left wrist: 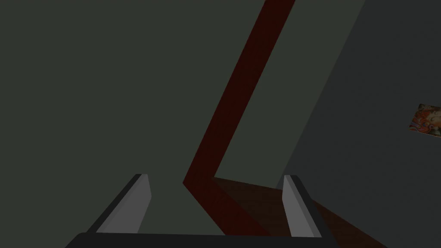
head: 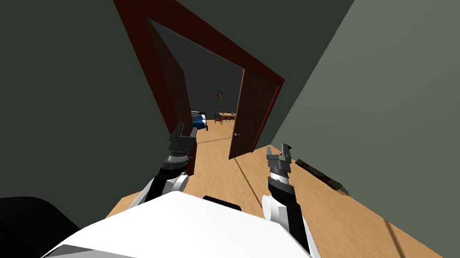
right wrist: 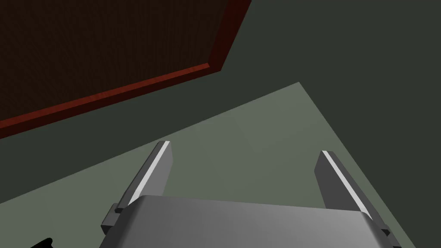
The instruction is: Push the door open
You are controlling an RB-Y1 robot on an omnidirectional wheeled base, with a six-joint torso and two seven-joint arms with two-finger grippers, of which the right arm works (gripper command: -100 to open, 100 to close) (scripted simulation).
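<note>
- head view: the door is a dark brown leaf hung on the right side of the red door frame; it stands part open, knob at its free edge toward the frame's middle; a gap shows between that edge and the frame's left side
- left gripper is low at the frame's left side, in front of a dark brown panel; right gripper is just outside the frame's right foot, near the grey-green wall; neither touches the door
- through the frame: blue bed, table; wood floor runs up to and past the frame; a dark low object lies at the wall base right of the frame
- left wrist view: fingers wide apart, nothing between them; they point at the frame's red strip; a small picture hangs well off from the frame
- right wrist view: fingers spread, empty; a frame corner lies ahead with a dark brown face inside it, likely the door
- handling, judged: rigid hinged slab, fairly heavy, swings rather than bends; no grip needed; press flat on the face near the knob edge, far from the frame's hinge side, for leverage; thin blades may skid on the smooth face
- room, judged: the right arm is nearest the leaf; the leaf's free edge and the frame's right post are the things to clip; the floor before the frame gives the base room to move up
</note>
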